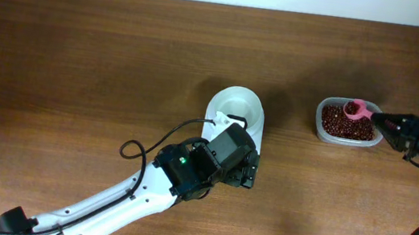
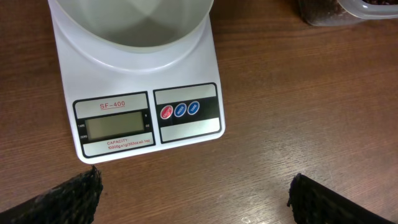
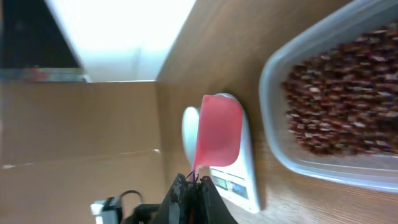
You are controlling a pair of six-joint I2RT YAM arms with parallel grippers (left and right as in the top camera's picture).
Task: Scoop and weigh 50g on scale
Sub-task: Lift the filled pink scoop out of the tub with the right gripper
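Hardly begun: scale at middle of worktop, bowl empty so far as visible, left jaws wide apart just beside it, right jaws clamped on pink scoop at bean tub; beans scooped; pouring, weighing yet to do.

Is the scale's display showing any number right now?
No, the display on the scale is blank grey, with no digits lit.
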